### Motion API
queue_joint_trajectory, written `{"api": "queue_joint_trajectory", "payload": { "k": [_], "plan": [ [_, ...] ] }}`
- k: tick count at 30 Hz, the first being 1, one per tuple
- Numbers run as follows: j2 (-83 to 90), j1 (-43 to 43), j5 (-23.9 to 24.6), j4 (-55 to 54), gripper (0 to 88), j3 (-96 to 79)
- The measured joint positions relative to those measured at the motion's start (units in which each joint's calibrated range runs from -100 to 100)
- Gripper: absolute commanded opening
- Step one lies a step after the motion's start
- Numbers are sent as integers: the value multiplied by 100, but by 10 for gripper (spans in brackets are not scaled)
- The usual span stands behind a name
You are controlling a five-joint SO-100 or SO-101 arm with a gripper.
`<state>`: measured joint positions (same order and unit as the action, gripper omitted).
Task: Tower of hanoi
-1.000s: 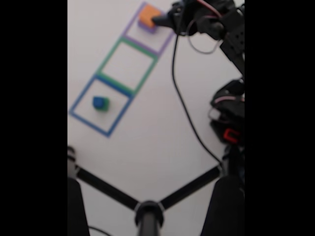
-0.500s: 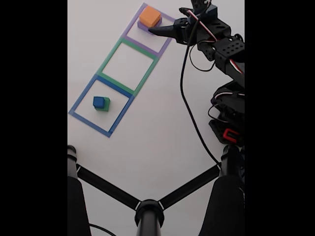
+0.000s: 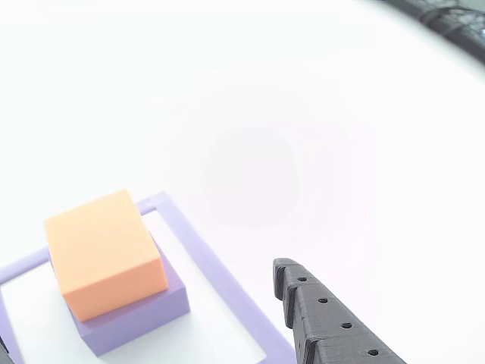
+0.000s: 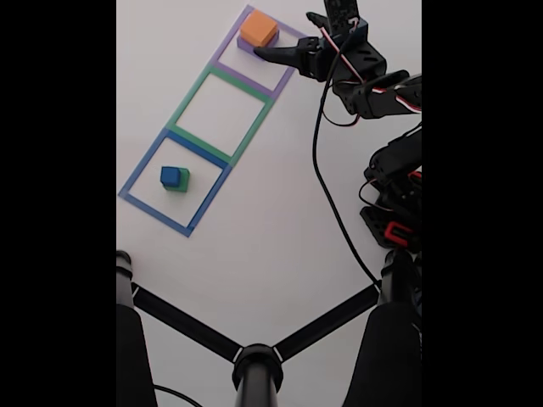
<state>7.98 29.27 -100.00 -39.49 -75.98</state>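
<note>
Two stacks: orange block [image 4: 259, 30] sitting on purple block [image 3: 140, 311]; gripper [image 4: 265, 53] hovering beside, grip state unclear.

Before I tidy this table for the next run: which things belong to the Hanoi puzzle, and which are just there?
Puzzle:
orange block on purple block
blue block on green block
purple outline, green outline, blue outline

Just there:
gripper beside the orange block
black cable
tripod legs
</note>
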Motion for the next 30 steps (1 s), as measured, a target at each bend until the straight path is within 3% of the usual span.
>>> {"api": "queue_joint_trajectory", "payload": {
  "k": [11, 30],
  "plan": [
    [-1461, -295, 0, -971, 456, 757],
    [-2296, -565, 0, -1019, 422, 1671]
  ]
}}
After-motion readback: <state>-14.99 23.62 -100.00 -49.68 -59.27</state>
